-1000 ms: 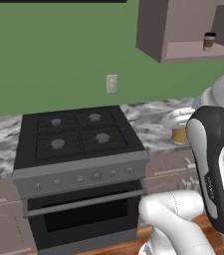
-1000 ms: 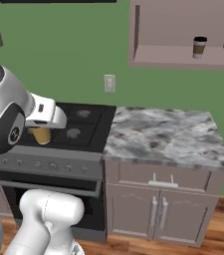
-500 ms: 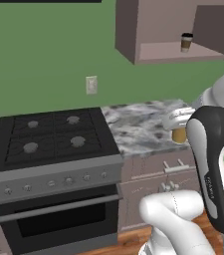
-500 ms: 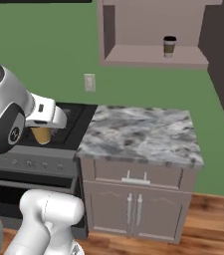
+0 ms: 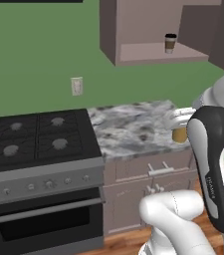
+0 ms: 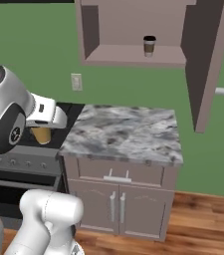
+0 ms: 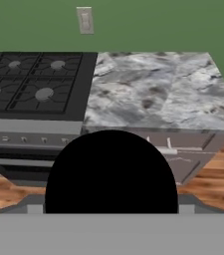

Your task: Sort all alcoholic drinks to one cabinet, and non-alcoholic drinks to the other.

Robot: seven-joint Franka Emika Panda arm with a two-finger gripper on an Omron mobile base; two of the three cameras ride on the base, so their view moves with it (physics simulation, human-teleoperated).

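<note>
One tan cup rides between our gripper's wide-set fingers; we keep it level while driving toward the open cabinet, beside the shelved cup.

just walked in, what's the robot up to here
The arm's gripper holds a tan container, which looks black in the hand view, in the air near the marble counter. Above the counter, the wall cabinet stands open, with a small tan cup already on its shelf.
</note>
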